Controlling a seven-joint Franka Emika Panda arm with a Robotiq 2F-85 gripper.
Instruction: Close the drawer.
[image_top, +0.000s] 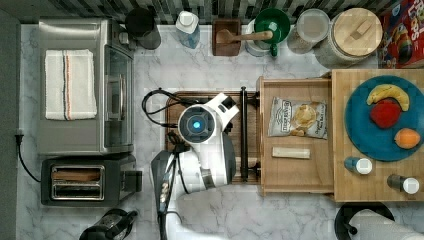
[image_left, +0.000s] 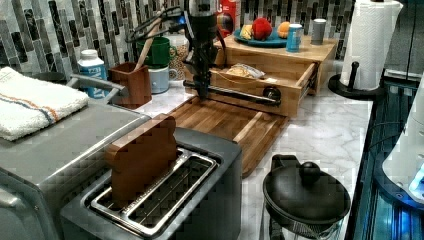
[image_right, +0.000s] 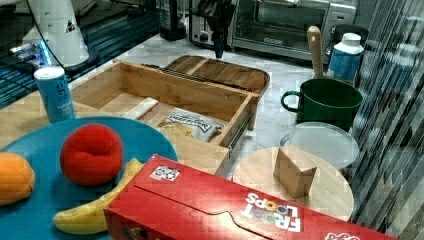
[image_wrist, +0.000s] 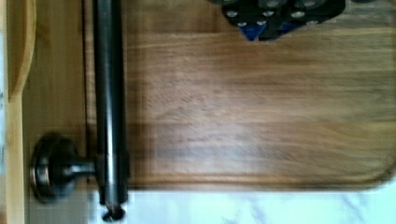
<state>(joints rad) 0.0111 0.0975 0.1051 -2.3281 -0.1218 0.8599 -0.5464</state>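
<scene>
Drawer (image_top: 296, 170) pulled open | end effector (image_left: 202, 92) beside handle bar (image_left: 235, 93), fingers closed | push front squarely, evenly inward.

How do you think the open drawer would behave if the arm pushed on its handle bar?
The drawer would probably slide straight in, since it sits squarely in its wooden cabinet. Its rigid bar handle should take a push without flexing. The chip bag inside looks light and may shift.
</scene>
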